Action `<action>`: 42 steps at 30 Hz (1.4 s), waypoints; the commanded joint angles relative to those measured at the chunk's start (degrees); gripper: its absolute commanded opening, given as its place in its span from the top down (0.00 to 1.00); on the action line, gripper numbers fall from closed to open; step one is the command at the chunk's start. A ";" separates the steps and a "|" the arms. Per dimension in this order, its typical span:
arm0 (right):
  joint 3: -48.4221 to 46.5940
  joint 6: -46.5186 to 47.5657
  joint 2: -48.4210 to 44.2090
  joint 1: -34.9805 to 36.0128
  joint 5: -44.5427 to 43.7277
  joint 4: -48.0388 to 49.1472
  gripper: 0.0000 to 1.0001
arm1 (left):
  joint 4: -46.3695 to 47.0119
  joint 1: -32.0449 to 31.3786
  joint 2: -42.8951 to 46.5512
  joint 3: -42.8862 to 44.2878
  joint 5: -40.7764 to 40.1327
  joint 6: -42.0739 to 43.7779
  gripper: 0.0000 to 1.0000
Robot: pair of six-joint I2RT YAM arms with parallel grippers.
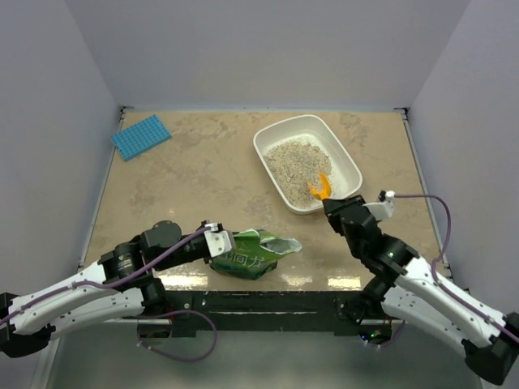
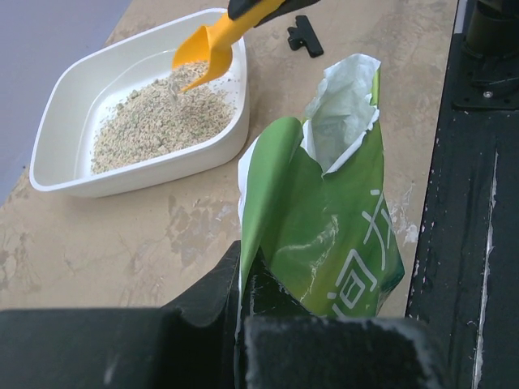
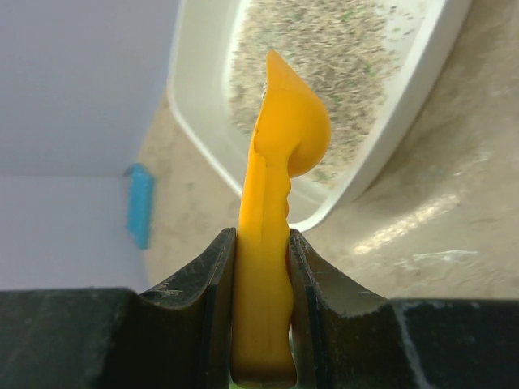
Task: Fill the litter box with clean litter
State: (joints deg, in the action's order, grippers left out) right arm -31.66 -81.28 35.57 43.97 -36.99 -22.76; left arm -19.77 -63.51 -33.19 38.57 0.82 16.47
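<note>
1. Pinching the scoop [image 1: 321, 189] by its handle, the right gripper [image 1: 329, 203] poises it over the litter box [image 1: 304, 120], tipping litter from the bag inside.
2. Clamped on the bag [image 1: 258, 253], the left gripper [image 1: 220, 241] steadies it for scooping.

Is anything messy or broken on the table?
The green bag, pinched by the left end effector, has a ragged, torn-open top. A small black clip-like thing lies loose near the litter box. The litter all sits inside the box; none looks spilled.
</note>
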 commanded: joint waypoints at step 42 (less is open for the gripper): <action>-55.42 64.14 28.77 -7.58 20.54 -28.47 1.00 | -10.99 1.45 -15.68 28.75 -7.32 36.08 1.00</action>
State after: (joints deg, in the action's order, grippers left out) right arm -79.42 -18.11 68.58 36.51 -23.20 -49.43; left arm -39.75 -63.33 -51.40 62.26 -4.80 45.87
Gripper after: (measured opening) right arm 0.297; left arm 0.018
